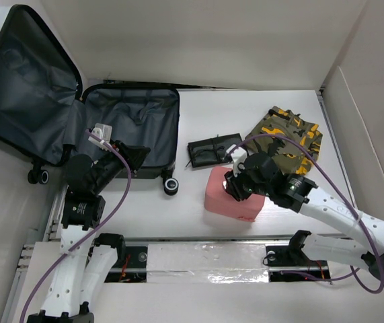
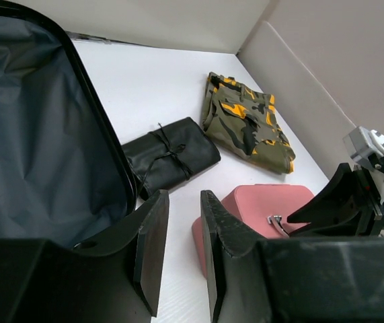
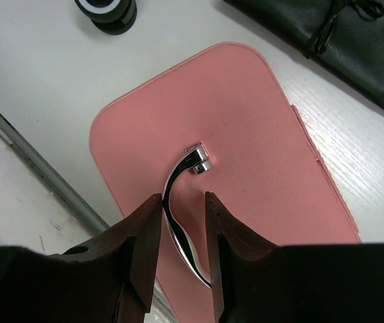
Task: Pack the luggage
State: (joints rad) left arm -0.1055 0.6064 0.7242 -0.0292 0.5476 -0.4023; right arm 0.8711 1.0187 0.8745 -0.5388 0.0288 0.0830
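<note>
The luggage lies open at the back left, its lid propped up and its dark grey lined base flat; the lining also shows in the left wrist view. My left gripper is open a little and empty, at the base's near right edge. My right gripper is open, its fingers either side of the chrome handle on top of the small pink case; the left finger touches the handle.
A black rolled pouch tied with cord lies behind the pink case. A folded camouflage garment lies at the back right. A suitcase wheel sits left of the pink case. White walls enclose the table.
</note>
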